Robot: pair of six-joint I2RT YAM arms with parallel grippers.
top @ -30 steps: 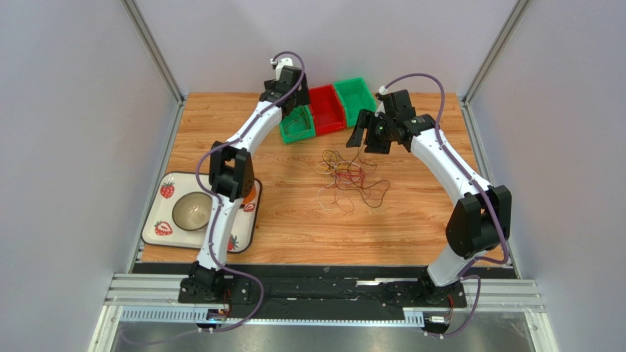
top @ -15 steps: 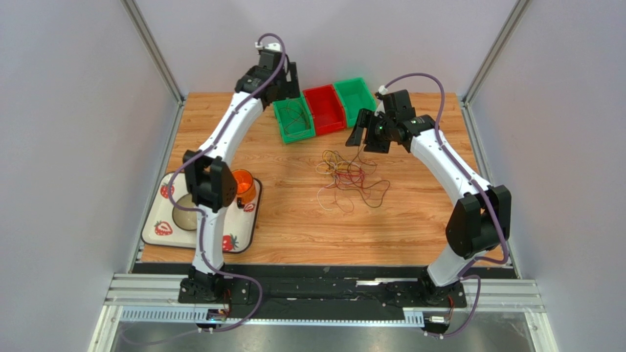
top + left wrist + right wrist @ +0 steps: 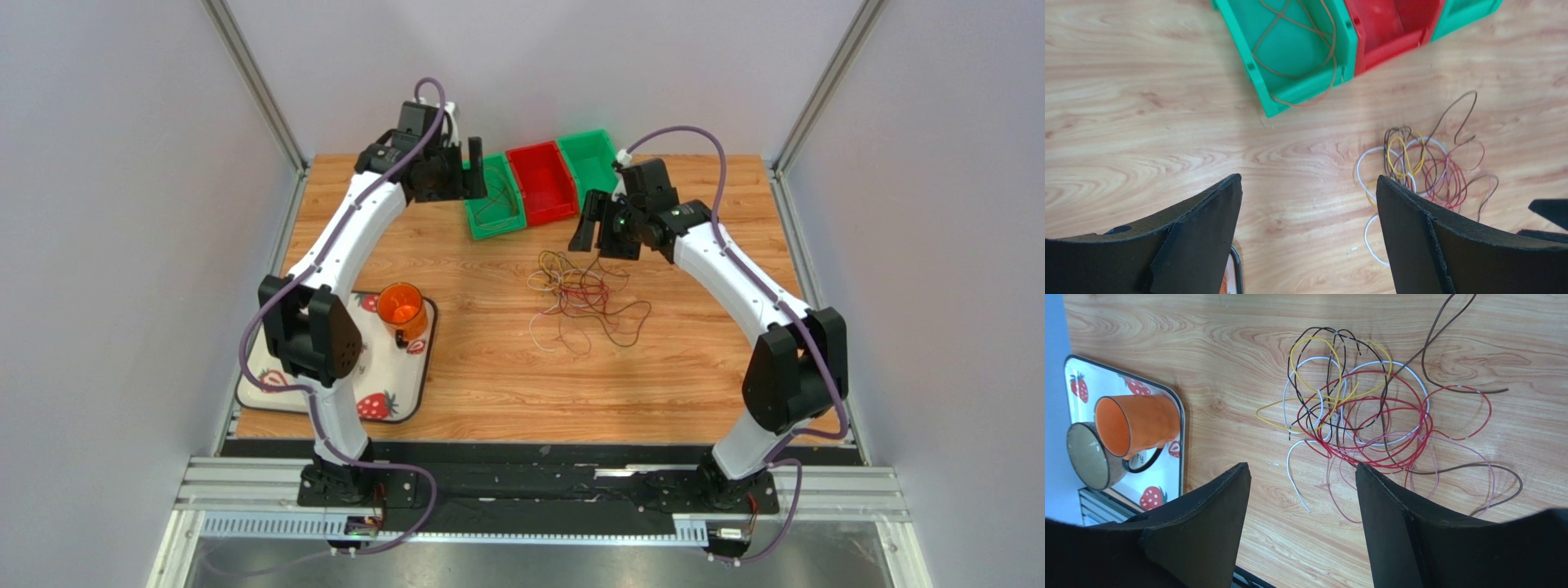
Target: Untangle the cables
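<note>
Wooden counter (image 3: 491, 368) bears the cables (image 3: 583, 294), a heap at its middle that should handle light, limp and snaggy, so with your left gripper (image 3: 1308, 184) and right gripper (image 3: 1303, 471) both released and empty, pinch the brown stray loop (image 3: 1424, 352) first.

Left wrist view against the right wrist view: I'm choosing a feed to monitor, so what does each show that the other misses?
Only the left wrist view shows the green bin with a brown cable looped in it and the red bin beside it. Only the right wrist view shows the strawberry tray carrying an orange cup and a bowl. Both show the tangled cables lying on the wooden table.
</note>
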